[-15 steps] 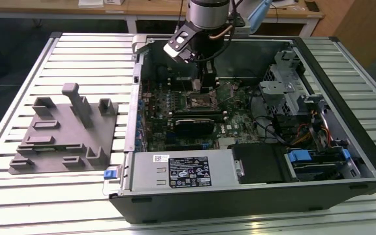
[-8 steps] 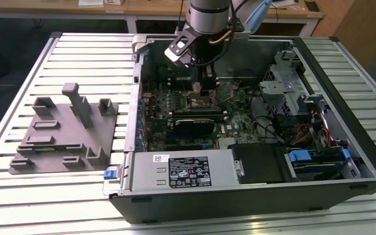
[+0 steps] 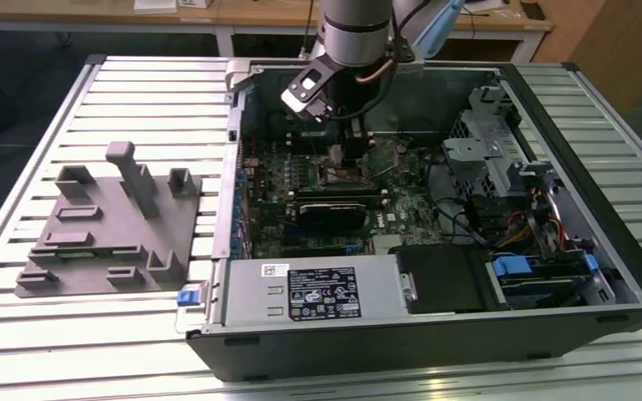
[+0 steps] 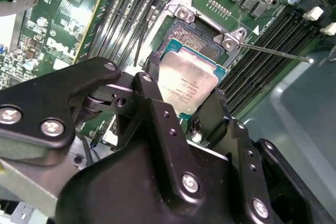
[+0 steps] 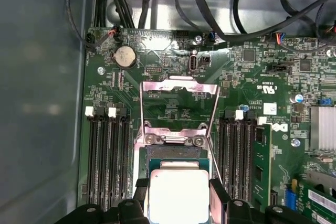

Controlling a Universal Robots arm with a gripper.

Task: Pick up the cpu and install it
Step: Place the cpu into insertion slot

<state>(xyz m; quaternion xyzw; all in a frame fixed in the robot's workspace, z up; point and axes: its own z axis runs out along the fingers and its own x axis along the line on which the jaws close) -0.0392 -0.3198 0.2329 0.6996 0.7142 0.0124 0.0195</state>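
Showing the gripper [image 4: 185,83] holding the cpu [image 4: 190,77] with its fingers wide apart, a black finger [image 4: 148,73] pressed to each of two opposite edges and the silvery top plate facing the wrist cameras; in both wrist views the chip lies level between the fingers and directly over the open cpu socket [image 5: 173,153], its edges roughly parallel to the socket frame; a strip of bare contact field shows between the chip's far edge and the hinge end, where the load plate [image 5: 178,95] stands swung back and the retention lever [image 4: 273,52] juts to one side; whether the chip touches the socket cannot be told; in the exterior view the arm [image 3: 354,33] reaches from the upper centre of the frame into the computer case [image 3: 410,347], well apart from the grey tray [image 3: 109,225] at the exterior view's left.
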